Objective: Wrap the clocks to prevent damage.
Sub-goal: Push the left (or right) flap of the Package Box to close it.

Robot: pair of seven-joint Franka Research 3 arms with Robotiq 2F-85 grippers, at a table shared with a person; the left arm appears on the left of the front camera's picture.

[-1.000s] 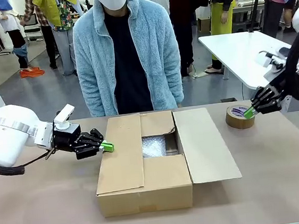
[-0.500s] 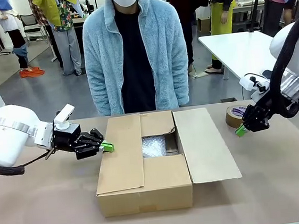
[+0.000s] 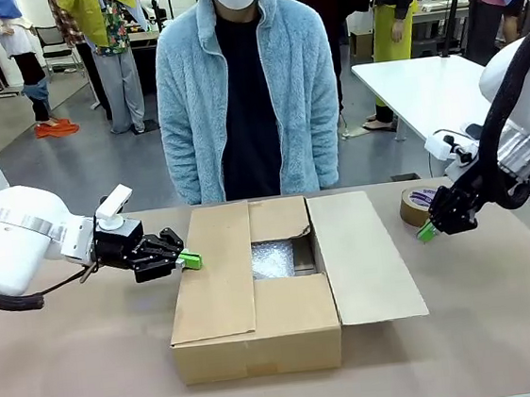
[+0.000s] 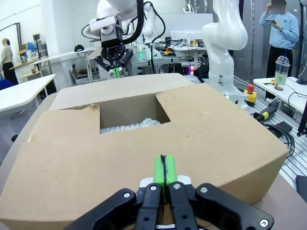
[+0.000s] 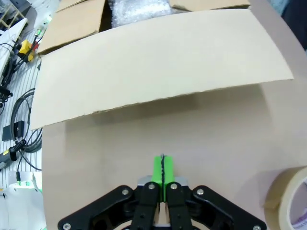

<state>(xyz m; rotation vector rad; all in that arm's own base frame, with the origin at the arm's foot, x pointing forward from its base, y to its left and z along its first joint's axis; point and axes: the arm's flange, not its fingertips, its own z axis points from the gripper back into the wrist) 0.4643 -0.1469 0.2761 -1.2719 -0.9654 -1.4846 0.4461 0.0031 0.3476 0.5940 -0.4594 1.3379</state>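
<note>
The clocks show as a bundle of whitish bubble wrap (image 3: 272, 259) inside a cardboard box (image 3: 261, 336) in the middle of the table, seen through the gap between the flaps. The same bundle (image 4: 128, 127) lies in the box's opening in the left wrist view, and its edge (image 5: 139, 8) shows at the top of the right wrist view. My left gripper (image 3: 192, 260) is shut and empty, its tips level with the box's left flap (image 4: 164, 168). My right gripper (image 3: 426, 232) is shut and empty, hanging low over the table right of the outspread right flap (image 5: 163, 167).
A brown tape roll (image 3: 421, 207) lies on the table beside my right gripper, also at the lower right (image 5: 292, 196). A person in a light blue fleece (image 3: 247, 96) stands at the far edge behind the box. The right flap (image 3: 364, 254) lies out flat.
My right gripper has come down and leftward from above the tape roll to just left of it. The person shifted slightly right. My left arm has not moved.
</note>
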